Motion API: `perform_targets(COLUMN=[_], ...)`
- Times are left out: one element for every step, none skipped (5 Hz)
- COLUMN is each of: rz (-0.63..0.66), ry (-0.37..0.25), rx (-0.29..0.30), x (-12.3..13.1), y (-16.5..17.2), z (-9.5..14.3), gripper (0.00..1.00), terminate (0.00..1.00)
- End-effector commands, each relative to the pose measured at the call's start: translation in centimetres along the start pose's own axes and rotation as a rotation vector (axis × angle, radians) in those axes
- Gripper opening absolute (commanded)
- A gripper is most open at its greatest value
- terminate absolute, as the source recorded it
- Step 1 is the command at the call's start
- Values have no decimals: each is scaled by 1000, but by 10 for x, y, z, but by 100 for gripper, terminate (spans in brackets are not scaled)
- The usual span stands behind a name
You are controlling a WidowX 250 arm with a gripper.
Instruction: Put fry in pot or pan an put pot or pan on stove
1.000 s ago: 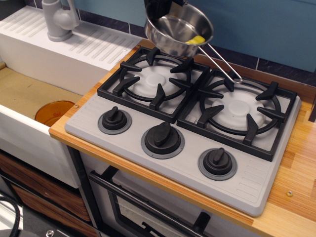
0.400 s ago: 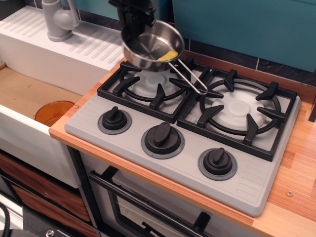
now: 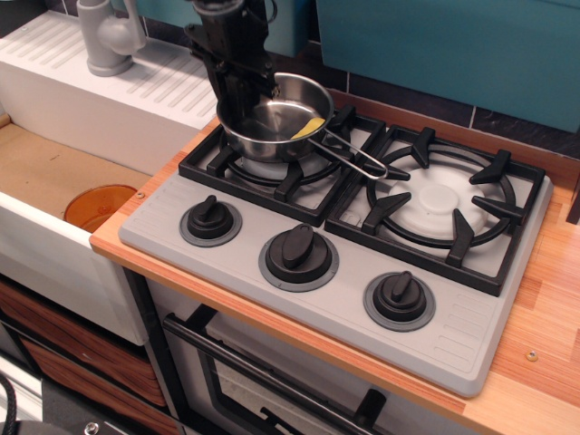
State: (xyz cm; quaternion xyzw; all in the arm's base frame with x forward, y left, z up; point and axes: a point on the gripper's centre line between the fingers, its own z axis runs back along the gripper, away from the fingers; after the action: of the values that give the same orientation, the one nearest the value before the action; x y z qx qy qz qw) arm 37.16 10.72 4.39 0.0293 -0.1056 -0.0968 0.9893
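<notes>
Grey stove (image 3: 453, 313) on wooden counter (image 3: 544, 362)

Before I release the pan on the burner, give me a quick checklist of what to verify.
1. Fry inside the pan: ok, it lies against the right wall.
2. Pan over the left burner of the stove: ok.
3. Pan resting flat on the grate: cannot tell; it looks slightly tilted and contact is not visible.
4. Tool gripping the pan's left rim: ok, it appears clamped there.
5. Pan handle clear of the knobs: ok, it points right over the middle grates.
6. Right burner unobstructed: ok.
</notes>
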Motion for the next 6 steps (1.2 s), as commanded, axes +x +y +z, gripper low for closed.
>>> perform_targets(rz=[3,0,-6,-3,20,51], ry=[-20,1,32,59,75,66], rx=[18,19,35,39,29,32], x=[26,29,31,35,36,36], y=[-6,-5,-6,-12,-34,-68], z=[42,71,97,113,118,115], gripper=[100,100,100,100,100,100], terminate=[0,0,0,0,0,0])
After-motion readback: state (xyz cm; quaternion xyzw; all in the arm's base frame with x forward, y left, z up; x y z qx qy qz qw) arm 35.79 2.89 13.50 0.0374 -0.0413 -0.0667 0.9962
